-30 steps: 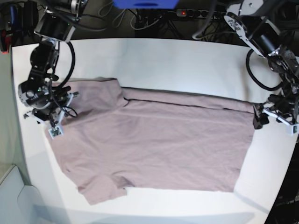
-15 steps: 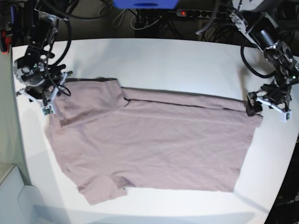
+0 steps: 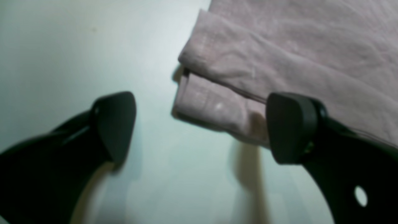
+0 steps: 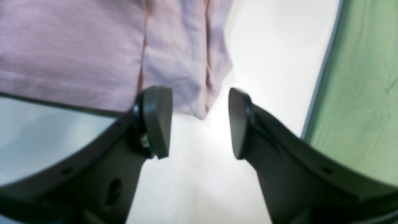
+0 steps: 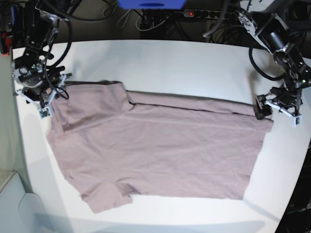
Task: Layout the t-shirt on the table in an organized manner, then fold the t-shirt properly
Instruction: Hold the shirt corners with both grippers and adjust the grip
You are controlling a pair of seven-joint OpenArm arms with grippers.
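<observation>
The mauve-pink t-shirt (image 5: 155, 150) lies spread on the white table (image 5: 184, 63), its far edge folded over and one short sleeve (image 5: 104, 196) at the front left. My left gripper (image 5: 276, 112) hovers at the shirt's far right corner. In the left wrist view it (image 3: 202, 127) is wide open, and the doubled corner (image 3: 217, 93) lies just ahead between the fingers (image 3: 292, 127). My right gripper (image 5: 46, 104) is at the far left sleeve edge. It (image 4: 199, 124) is open and empty, with the sleeve's hem (image 4: 186, 62) just beyond the fingertips (image 4: 157, 121).
Cables and a power strip (image 5: 204, 13) run behind the table's back edge, beside a blue object (image 5: 150, 4). A green surface (image 4: 357, 93) lies past the table's edge by my right gripper. A pale grey object (image 5: 14, 204) sits at the front left corner.
Both arms have moved toward the back of the table. The right gripper left the sleeve's front edge for its far corner; the left came down to the far hem corner. The shirt stays put.
</observation>
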